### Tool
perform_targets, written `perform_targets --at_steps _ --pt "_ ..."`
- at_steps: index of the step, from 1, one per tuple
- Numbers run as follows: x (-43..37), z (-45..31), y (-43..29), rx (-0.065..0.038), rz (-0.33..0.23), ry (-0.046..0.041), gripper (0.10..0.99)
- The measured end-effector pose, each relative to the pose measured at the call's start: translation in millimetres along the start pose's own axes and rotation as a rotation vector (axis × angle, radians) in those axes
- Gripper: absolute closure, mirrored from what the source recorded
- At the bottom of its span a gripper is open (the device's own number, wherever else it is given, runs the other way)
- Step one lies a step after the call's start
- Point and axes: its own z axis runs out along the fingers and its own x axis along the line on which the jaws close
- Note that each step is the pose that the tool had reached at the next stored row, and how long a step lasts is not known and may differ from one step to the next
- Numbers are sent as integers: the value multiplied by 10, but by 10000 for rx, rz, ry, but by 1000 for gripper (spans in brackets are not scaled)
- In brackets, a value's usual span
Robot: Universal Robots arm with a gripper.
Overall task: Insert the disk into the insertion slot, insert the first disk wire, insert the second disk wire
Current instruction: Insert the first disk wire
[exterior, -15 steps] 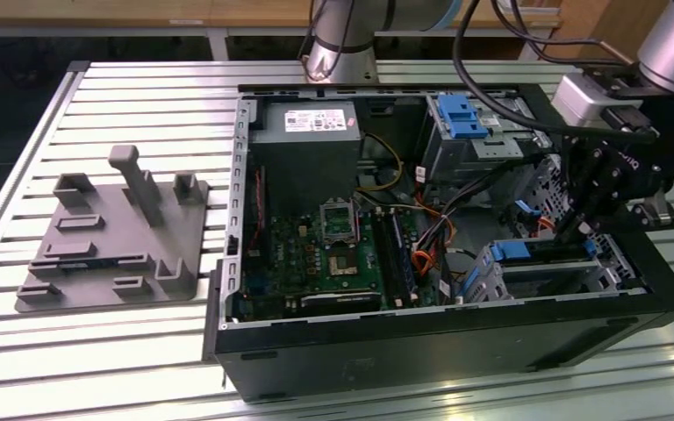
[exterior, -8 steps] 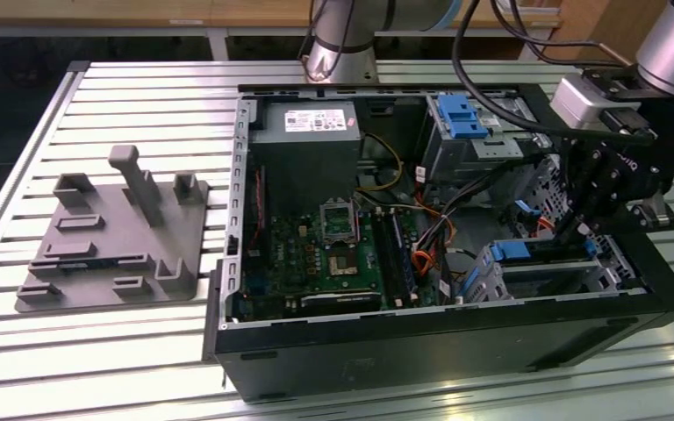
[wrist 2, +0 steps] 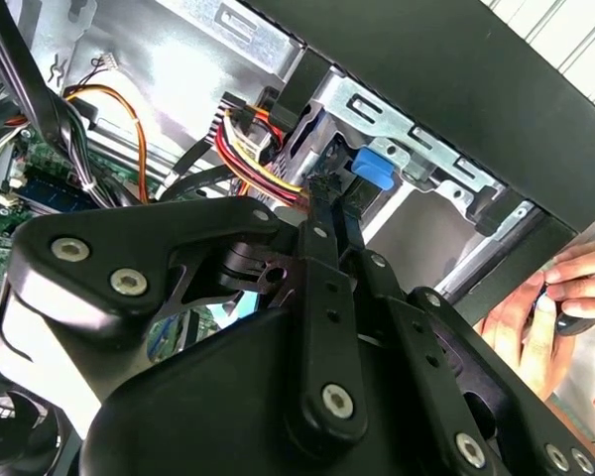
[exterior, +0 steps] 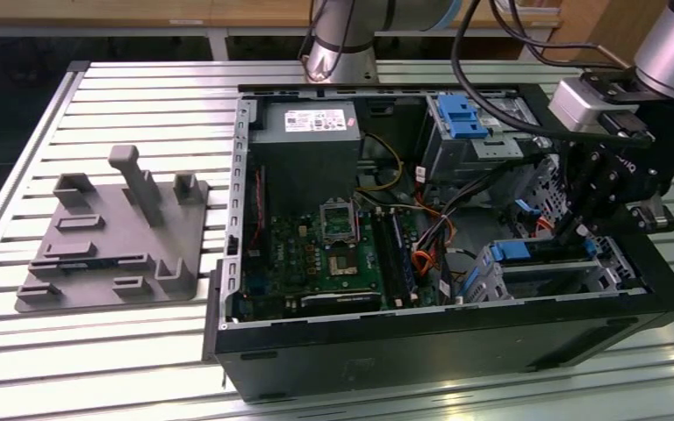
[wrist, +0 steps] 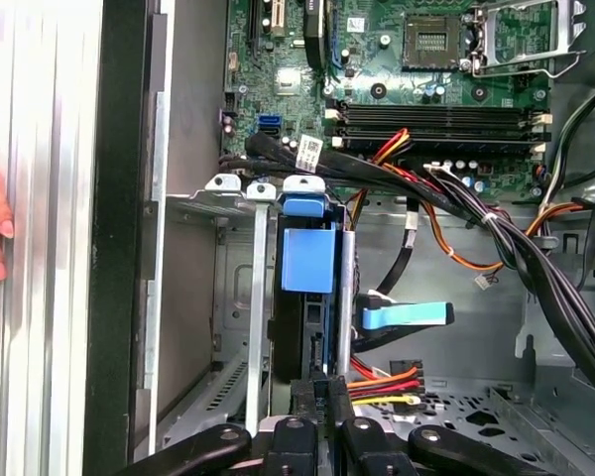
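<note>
The disk [exterior: 539,253], in its bright blue carrier, sits inside the insertion slot [exterior: 486,282], a silver cage at the near corner of the open computer case on the exterior view's right. In the first wrist view the disk [wrist: 307,260] stands edge-on between the cage walls [wrist: 233,297]. My gripper [exterior: 571,235] reaches down into the case just behind the cage. Its fingers [wrist: 317,389] are closed together on the connector of a red, yellow and black disk wire [wrist: 389,381] right at the disk's rear edge. A second wire with a flat blue plug [wrist: 407,315] hangs loose beside it.
A taller metal bay with a blue latch [exterior: 460,116] stands at the back of the case. Cable bundles [wrist: 496,233] cross above the motherboard [exterior: 337,254]. A grey fixture plate [exterior: 115,246] lies on the table at the exterior view's left. A person's hand [wrist 2: 535,317] rests outside the case wall.
</note>
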Motion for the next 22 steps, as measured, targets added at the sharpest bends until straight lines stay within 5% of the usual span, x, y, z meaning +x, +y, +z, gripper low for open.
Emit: perform_targets --at_steps 6,9,12,19,22 --pt "8 28 0 -1 0 -1 910" --pt "11 3 0 1 0 -1 792" --pt "10 -74 1 9 0 0 671" --pt "27 -372 4 19 2 5 671" --pt "29 -395 5 22 -22 3 671"
